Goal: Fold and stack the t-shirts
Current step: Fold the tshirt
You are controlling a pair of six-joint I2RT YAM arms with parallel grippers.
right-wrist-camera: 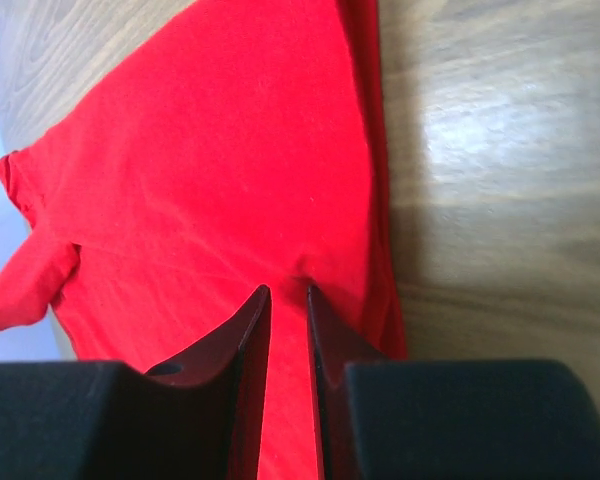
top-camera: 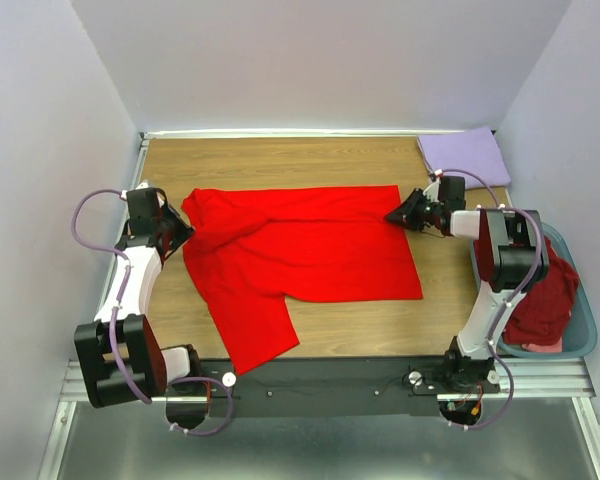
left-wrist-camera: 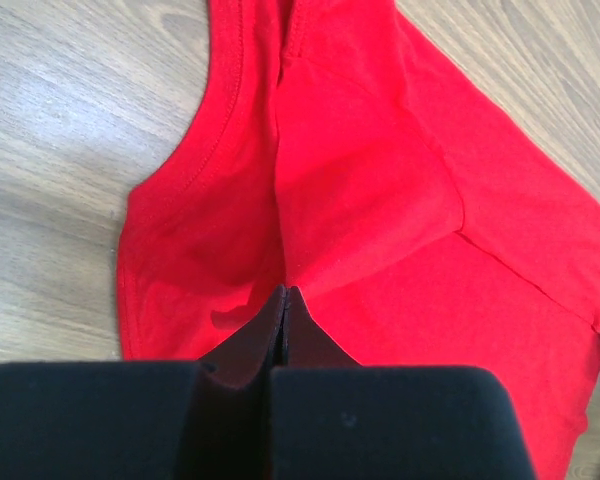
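A bright red t-shirt [top-camera: 310, 250] lies spread flat across the wooden table, one sleeve pointing toward the near edge. My left gripper [top-camera: 187, 236] is at its left end by the collar. In the left wrist view that gripper [left-wrist-camera: 285, 290] is shut on a raised fold of the red cloth [left-wrist-camera: 380, 180]. My right gripper [top-camera: 390, 214] rests on the shirt's far right corner. In the right wrist view it [right-wrist-camera: 288, 290] is open by a narrow gap, with red cloth [right-wrist-camera: 210, 160] puckering between its tips just inside the hem.
A folded pale lavender t-shirt [top-camera: 464, 156] lies at the back right corner. A teal-blue basket [top-camera: 578, 342] off the table's right side holds darker maroon t-shirts [top-camera: 542, 300]. Bare wood [top-camera: 280, 160] shows behind the red shirt.
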